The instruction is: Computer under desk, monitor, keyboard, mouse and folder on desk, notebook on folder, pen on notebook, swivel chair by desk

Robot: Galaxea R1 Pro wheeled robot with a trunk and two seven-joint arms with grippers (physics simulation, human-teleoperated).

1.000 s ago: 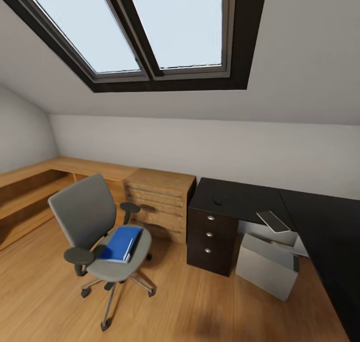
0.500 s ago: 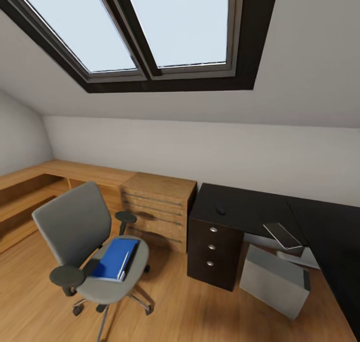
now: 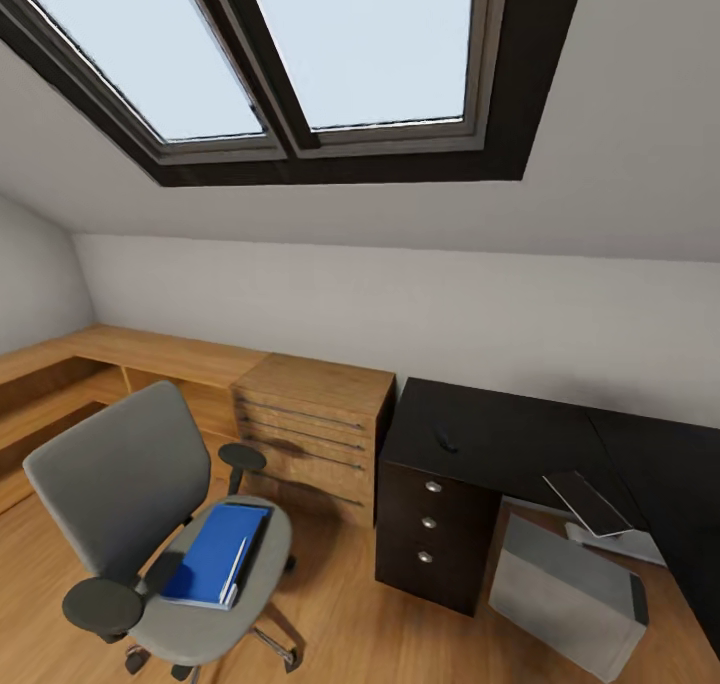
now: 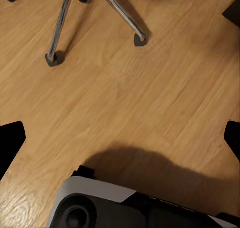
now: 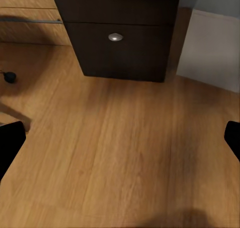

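I am reading no brand, label or writing on anything here, and both my claws are standing wide open and empty over the wooden floor [image 4: 125, 88], their black fingertips [image 4: 10, 143] cut off at the wrist views' edges. The blue folder [image 3: 215, 554] is lying on the seat of the swivel chair [image 3: 120, 484], whose star base is partly cropped. The mouse [image 3: 446, 443], a small dark blur, is sitting near the front edge of the desk [image 3: 500, 424] above the drawer unit [image 3: 430, 524]; a tilted slab, perhaps the keyboard [image 3: 588, 502], is sticking up across that edge, above the computer [image 3: 565, 594].

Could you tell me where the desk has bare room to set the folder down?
The desk is bare from the mouse back to the wall and rightward to the corner seam. The tilted grey slab crowds its front edge. The folder fills the swivel chair seat.
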